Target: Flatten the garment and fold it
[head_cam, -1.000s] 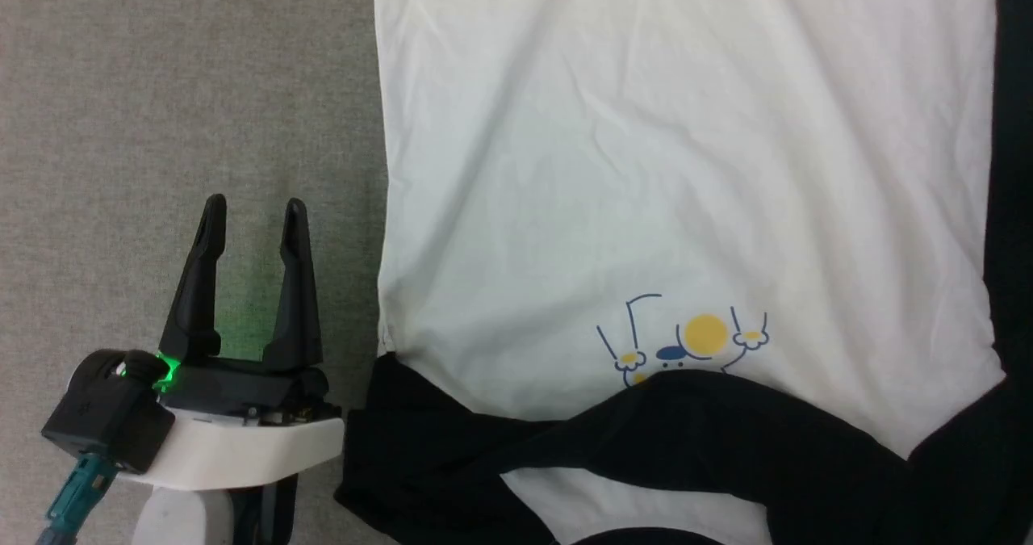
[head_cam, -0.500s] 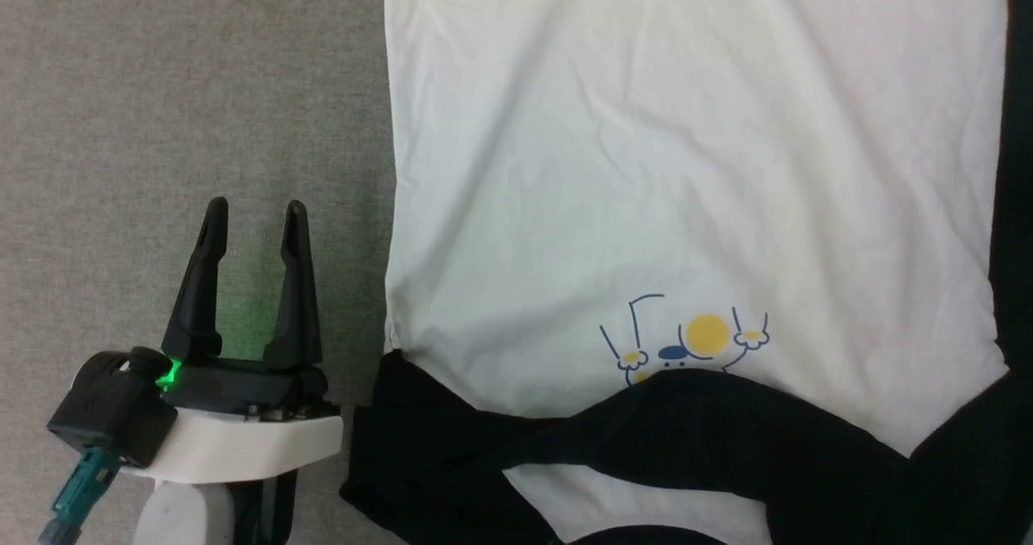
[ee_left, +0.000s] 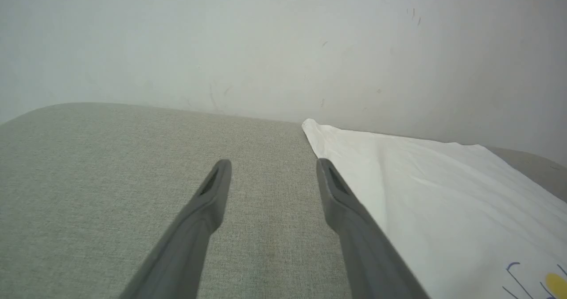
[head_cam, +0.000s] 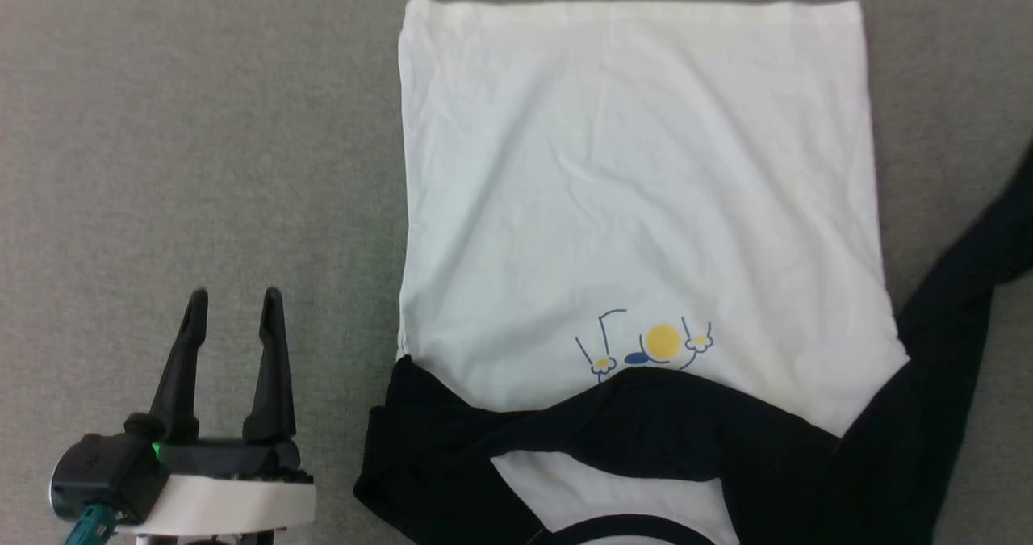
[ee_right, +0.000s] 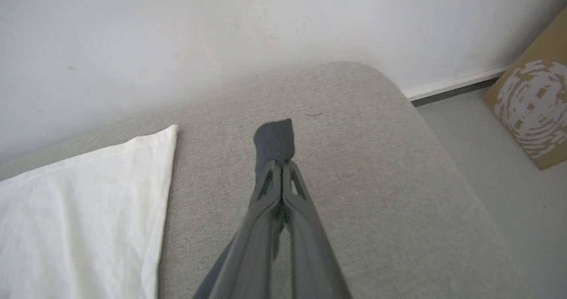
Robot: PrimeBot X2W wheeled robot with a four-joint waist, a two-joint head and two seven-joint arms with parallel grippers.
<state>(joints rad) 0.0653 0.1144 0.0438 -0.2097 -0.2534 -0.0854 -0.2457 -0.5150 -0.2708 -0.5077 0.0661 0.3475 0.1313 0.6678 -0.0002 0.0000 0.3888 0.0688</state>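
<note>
Right gripper (ee_right: 281,165): fingers clamped on the tip of 1 black sleeve (head_cam: 952,311), which runs out to my right, away from the garment (head_cam: 637,173). The shirt lies on the grey cushion (head_cam: 202,125), long axis pointing away from me, collar near. Left gripper (head_cam: 235,296), fingers open, sits just left of it, nearer the other sleeve (head_cam: 646,424) draped across the chest. 1 shirt, 2 sleeves.

Left gripper (head_cam: 234,301): showing two long matte-black tapering fingers (head_cam: 179,367)
Wrist shell (head_cam: 234,505): gleaming smooth white (green light (head_cam: 154,449) glowing)
Cable (head_cam: 89,525): showing teal
</note>
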